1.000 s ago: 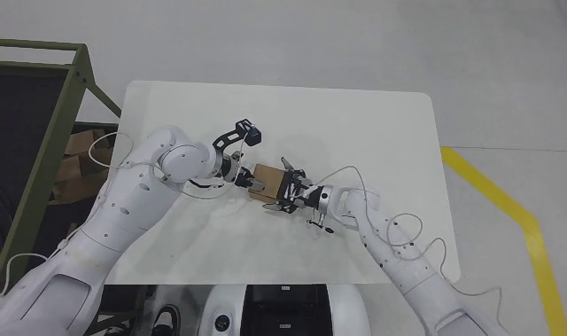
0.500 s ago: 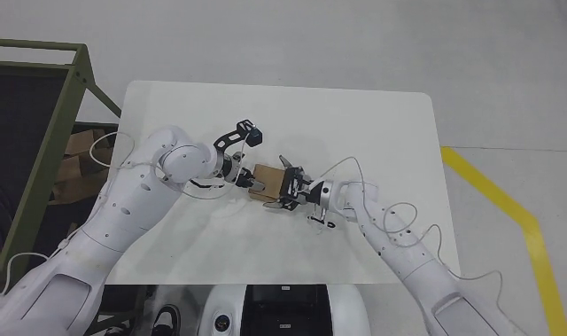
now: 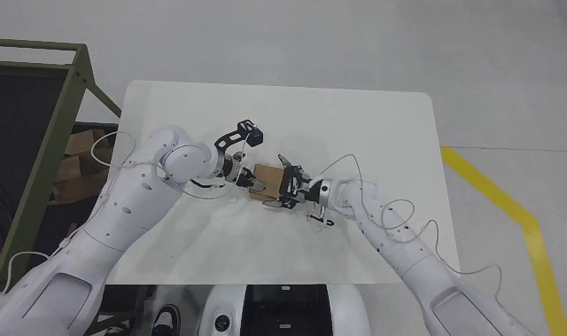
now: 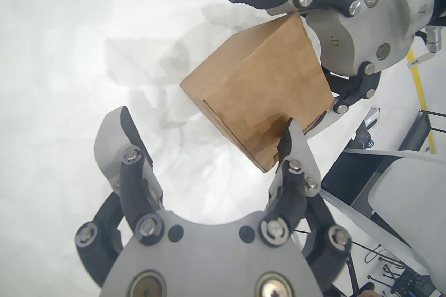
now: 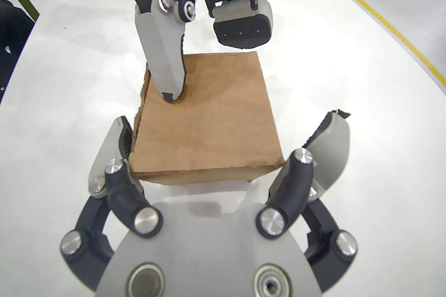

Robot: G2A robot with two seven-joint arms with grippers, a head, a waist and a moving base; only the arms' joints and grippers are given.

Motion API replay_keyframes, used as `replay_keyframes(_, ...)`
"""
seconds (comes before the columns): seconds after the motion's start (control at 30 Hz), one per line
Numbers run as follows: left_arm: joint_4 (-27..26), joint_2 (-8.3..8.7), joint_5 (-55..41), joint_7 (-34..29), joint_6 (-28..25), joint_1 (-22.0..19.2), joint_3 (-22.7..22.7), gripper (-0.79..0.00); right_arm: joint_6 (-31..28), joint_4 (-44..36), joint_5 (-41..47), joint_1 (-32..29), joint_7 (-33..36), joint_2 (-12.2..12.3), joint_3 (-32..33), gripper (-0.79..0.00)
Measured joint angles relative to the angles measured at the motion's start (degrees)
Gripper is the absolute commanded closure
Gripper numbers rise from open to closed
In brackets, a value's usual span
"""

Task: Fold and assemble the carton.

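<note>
Top view: one carton (image 3: 266,178) sits about mid-table (image 3: 372,123), a hair toward 9 o'clock. The left gripper (image 3: 248,180) meets it from 9 o'clock and the right gripper (image 3: 277,183) from 3 to 4 o'clock. The widest bare surface runs toward 12 and 2 o'clock, and the 6 o'clock edge is nearer. Off the table at 9 to 10 o'clock stands a green-framed cart (image 3: 62,79) with brown cardboard (image 3: 75,154) beside it. A yellow floor line (image 3: 523,216) runs at 3 to 4 o'clock.

Left wrist view: this gripper's two fingers are spread wide. One fingertip (image 4: 289,138) touches the carton's corner, the other is well apart from it, so nothing is clamped. The carton's faces are plain brown.

Right wrist view: this gripper's two fingers are also spread and straddle the carton's near end. One finger (image 5: 122,138) is just beside its side, the other (image 5: 331,134) apart. The left gripper's fingertip (image 5: 170,92) presses on the top face, and its second pad (image 5: 242,30) hangs above the far edge.
</note>
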Motion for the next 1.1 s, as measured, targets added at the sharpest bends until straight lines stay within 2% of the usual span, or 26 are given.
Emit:
replay_keyframes(0.4, -0.1, 0.00, 0.1, -0.1, 0.1, 0.0, 0.0, -0.717, -0.1, 2.3, -0.1, 1.5, -1.7, -0.4, -1.6, -0.785)
replay_keyframes(0.6, -0.4, 0.01, 0.3, -0.1, 0.1, 0.1, 0.0, -0.717, 0.0, 2.9, -0.3, 1.8, -2.6, -0.4, -2.0, -0.646)
replay_keyframes(0.93, -0.6, 0.02, 0.4, -0.2, 0.3, 0.2, -0.1, -0.727, 0.5, 3.2, -0.2, 2.0, -3.4, -0.3, -2.4, -0.603)
replay_keyframes(0.97, -0.6, 0.02, 0.4, -0.2, 0.2, 0.2, -0.1, -0.727, 0.5, 3.2, -0.2, 2.0, -3.4, -0.3, -2.4, -0.585)
replay_keyframes(1.03, -0.7, 0.03, 0.3, 0.0, 0.3, 0.3, -0.2, -0.736, 0.6, 3.1, -0.2, 2.0, -3.4, -0.2, -2.4, -0.465)
replay_keyframes(1.1, -1.0, 0.08, 0.2, 0.3, 0.3, 0.4, -0.5, -0.742, 0.6, 2.9, -0.1, 2.0, -3.3, -0.2, -2.4, -0.443)
